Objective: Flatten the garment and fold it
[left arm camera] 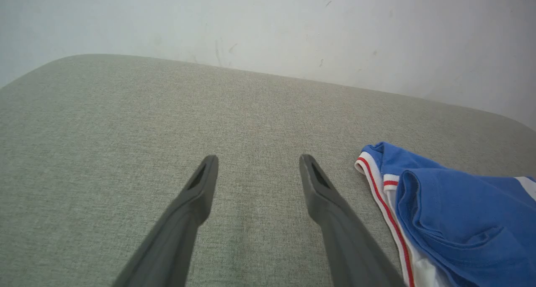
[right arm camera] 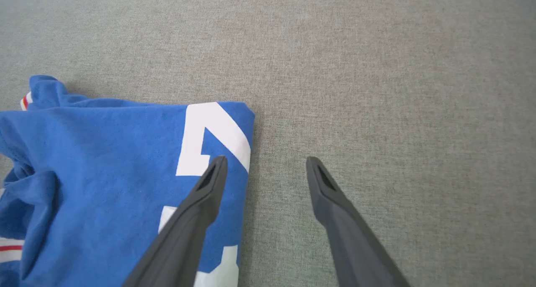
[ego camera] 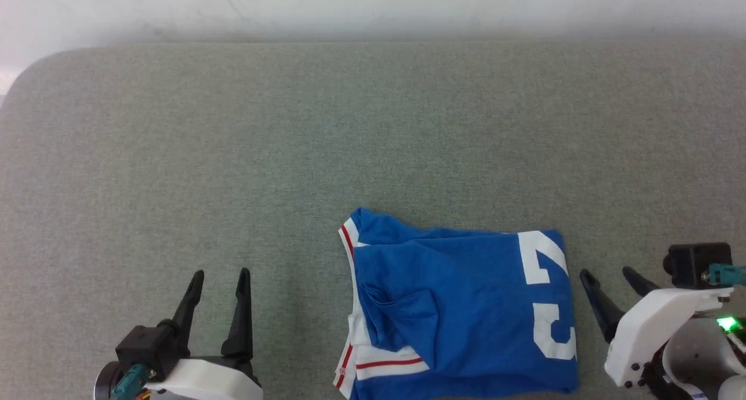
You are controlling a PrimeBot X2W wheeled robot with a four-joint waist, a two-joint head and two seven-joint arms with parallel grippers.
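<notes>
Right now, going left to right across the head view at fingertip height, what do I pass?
Left gripper, open → red-and-white striped trim at the left edge of the blue T-shirt → white lettering near its right edge → right gripper, open, just off the shirt.

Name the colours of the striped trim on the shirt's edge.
White with red stripes. This trim of the garment shows best in the left wrist view.

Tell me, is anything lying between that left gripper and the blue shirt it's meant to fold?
Nothing visible. Bare grey table covering runs from the open left gripper to the shirt and its red-and-white striped edge. The open right gripper sits just beside the shirt's opposite edge, with nothing between them either.
</notes>
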